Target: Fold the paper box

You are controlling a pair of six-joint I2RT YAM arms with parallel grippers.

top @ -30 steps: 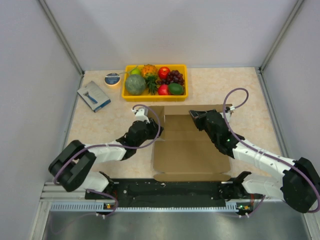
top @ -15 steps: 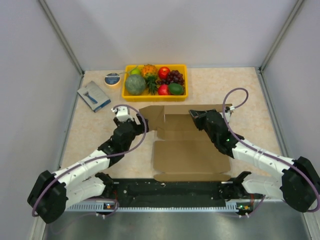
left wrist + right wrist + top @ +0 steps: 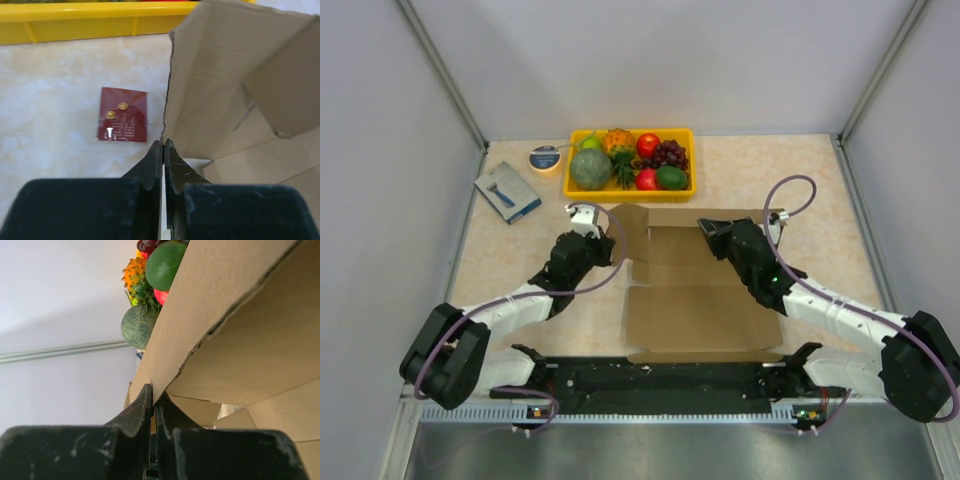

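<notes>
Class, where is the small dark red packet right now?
In the left wrist view, the dark red packet lies flat on the table, just left of the paper box and its raised flap, on the camera's side of the yellow tray.

Left arm (image 3: 520,296) and right arm (image 3: 832,312) reach forward and inward, jaws pinched together.

Paper box (image 3: 695,310) was matt brown corrugated cardboard, faintly ribbed, its cut edges ragged and fuzzy; yellow tray (image 3: 630,193) was smooth glossy plastic; table (image 3: 800,180) looked smooth, speckled beige, stone-like, slightly shiny; red packet (image 3: 123,121) looked glossy, film-wrapped; left gripper (image 3: 163,144) showed matt black fingers, scuffed grey.
</notes>
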